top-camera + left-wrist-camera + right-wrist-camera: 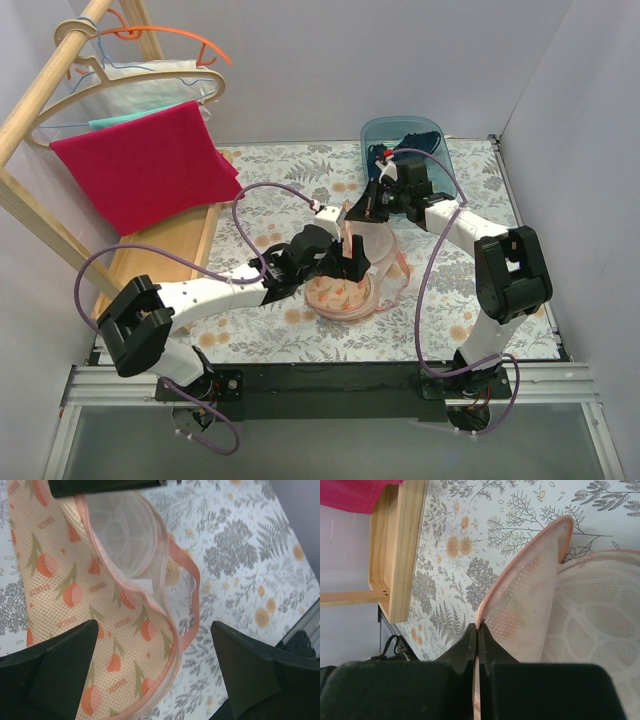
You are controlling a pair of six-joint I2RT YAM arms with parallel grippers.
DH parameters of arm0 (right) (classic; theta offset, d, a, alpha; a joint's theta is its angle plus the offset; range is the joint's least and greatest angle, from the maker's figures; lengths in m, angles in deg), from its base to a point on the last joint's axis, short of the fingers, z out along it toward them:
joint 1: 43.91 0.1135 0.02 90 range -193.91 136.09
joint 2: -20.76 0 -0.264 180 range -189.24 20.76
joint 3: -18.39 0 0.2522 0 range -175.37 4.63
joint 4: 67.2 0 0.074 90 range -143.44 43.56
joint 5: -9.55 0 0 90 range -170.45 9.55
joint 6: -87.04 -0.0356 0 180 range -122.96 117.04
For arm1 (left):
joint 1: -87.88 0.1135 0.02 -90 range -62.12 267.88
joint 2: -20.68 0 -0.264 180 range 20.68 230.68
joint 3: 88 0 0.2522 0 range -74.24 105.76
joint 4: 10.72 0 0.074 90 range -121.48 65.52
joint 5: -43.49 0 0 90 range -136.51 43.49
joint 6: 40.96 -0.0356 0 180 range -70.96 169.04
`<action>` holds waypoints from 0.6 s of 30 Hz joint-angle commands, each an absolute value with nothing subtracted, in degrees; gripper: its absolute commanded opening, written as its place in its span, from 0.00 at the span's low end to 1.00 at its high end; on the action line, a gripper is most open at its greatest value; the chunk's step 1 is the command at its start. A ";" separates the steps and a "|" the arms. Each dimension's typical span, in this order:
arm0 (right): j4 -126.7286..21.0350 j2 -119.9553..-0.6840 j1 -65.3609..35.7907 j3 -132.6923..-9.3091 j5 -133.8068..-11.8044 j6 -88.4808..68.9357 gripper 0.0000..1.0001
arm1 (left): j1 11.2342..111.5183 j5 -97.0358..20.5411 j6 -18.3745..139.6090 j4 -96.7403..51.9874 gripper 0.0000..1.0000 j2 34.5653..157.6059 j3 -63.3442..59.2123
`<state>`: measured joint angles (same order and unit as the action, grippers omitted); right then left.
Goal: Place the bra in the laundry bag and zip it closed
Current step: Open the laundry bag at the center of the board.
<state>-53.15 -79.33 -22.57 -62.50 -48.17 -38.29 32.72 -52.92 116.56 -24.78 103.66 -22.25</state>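
Observation:
The peach floral laundry bag (340,292) lies mid-table with its mouth unzipped and one flap raised. My right gripper (478,627) is shut on that flap's pink zipper edge (492,597), holding it up above the white mesh lining (600,610). My left gripper (154,630) stands open, its fingers on either side of the bag's (65,580) lower lobe and pink rim (182,562), touching nothing. In the top view the two grippers meet over the bag, the right gripper (349,214) above the left gripper (338,262). Dark navy fabric, likely the bra (381,157), shows in the tub behind the right arm.
A translucent teal tub (405,132) stands at the back, partly covered by the right arm. A red towel (140,175) hangs from hangers on the wooden rack, whose base (160,255) runs along the left side. The table (500,190) has a floral cloth.

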 commanded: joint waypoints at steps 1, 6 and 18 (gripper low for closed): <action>-56.78 -75.66 -22.64 -61.90 -48.01 -39.08 0.01 | 31.28 -62.76 119.09 -16.31 0.96 105.13 -21.68; -57.31 -73.90 -22.73 -61.29 -47.93 -39.43 0.01 | 29.78 -68.64 118.47 -15.08 0.82 109.62 -19.83; -58.01 -71.79 -23.26 -58.83 -47.75 -37.24 0.23 | 28.99 -74.01 115.92 -17.61 0.03 108.40 -19.48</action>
<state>-56.29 -74.41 -22.59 -59.68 -48.07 -38.79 29.24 -70.65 117.50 -15.40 112.80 -21.77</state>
